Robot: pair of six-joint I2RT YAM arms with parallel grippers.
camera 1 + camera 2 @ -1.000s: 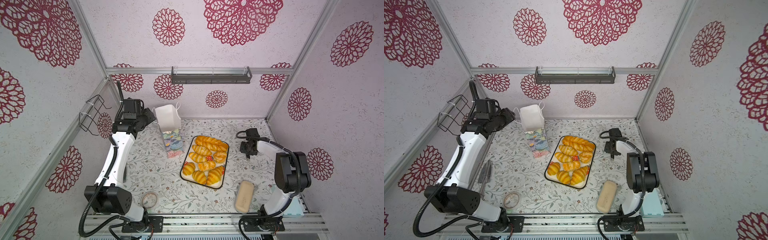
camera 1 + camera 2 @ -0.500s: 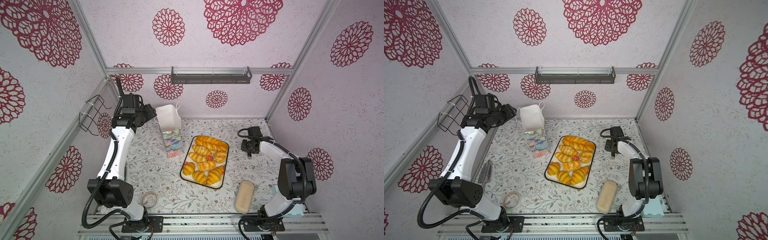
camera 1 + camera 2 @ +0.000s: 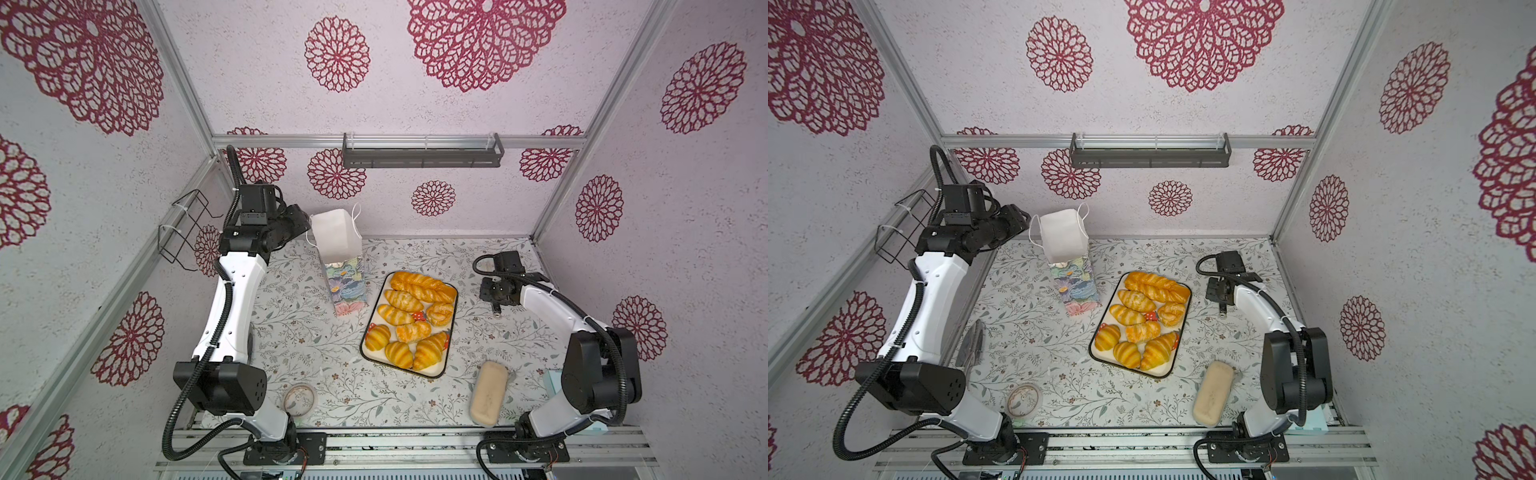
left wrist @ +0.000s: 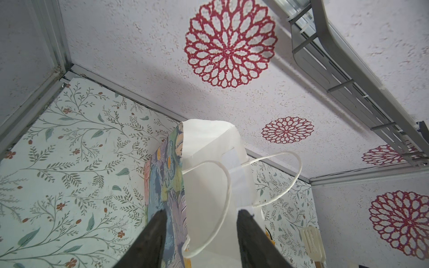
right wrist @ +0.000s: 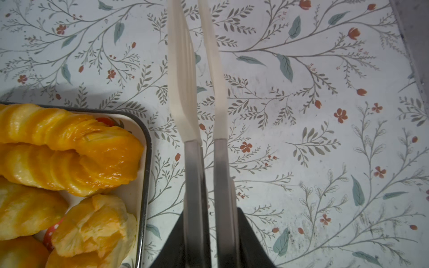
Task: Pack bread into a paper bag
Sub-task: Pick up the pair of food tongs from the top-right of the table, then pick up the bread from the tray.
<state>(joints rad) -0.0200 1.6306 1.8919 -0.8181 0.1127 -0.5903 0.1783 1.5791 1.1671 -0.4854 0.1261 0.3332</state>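
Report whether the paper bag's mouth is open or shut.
Open: in both top views the paper bag stands with its mouth spread square, its white inside showing.

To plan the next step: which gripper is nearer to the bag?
Left. The left gripper is at the rim of the bag, jaws open. The right gripper, holding tongs, is beyond the tray, far from it.

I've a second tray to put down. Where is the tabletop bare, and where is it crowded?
Widest bare patch: bordered by the left arm, paper bag, bread tray and tape roll. A bare strip runs in front of the tray, from roll to beige block. Crowded: the bag-tray gap, and beside the tray where the right gripper holds tongs.
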